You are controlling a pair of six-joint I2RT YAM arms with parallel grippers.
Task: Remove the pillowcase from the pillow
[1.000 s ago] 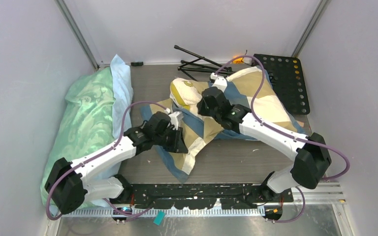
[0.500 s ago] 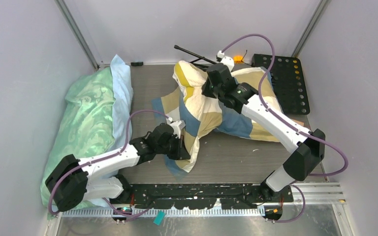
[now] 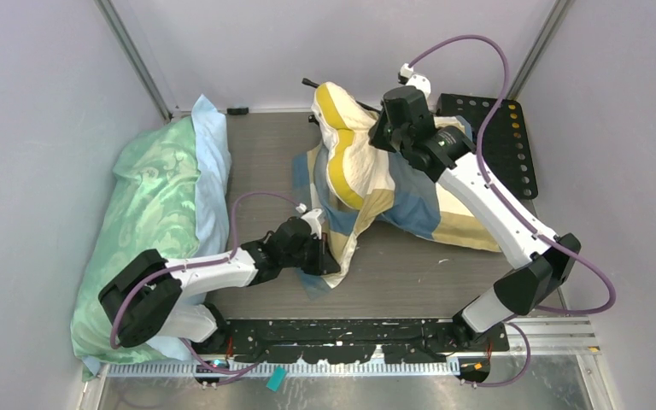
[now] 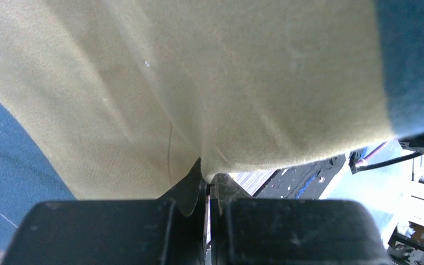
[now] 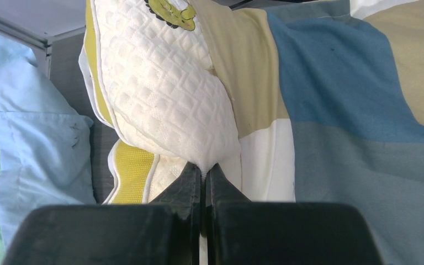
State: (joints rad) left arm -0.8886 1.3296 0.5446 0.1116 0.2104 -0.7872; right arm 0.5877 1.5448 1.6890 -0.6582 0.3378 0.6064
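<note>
Grey wood-grain surface (image 3: 410, 265) boxed in by white walls (image 3: 325, 43). Along the left side, a mint-green patterned pillow (image 3: 149, 205) with light blue cloth (image 3: 209, 162) on its inner edge. At the far right, a black perforated plate (image 3: 500, 141).

In the far middle, the pillow (image 3: 350, 145): reared up at its far end, quilted white face and yellow-green edge band laid bare, lower part wrapped in the mouth of the pillowcase (image 3: 414, 209). Spreads from there in blue, tan and cream blocks, flat on the surface beneath the right arm, with 1 tan-and-blue flap stretched toward the near left.

Up at the pillow, the right claw (image 5: 204, 168): pinched tight on a small fold of the quilted white face, both fingers pressed together with the fabric peaking between them. Sits high, above the surface.

Down low at the near left, the left claw (image 4: 207, 185): clamped on the edge of the tan flap, fingers almost touching, cloth drawn taut and fanning away in creases from the pinch.
</note>
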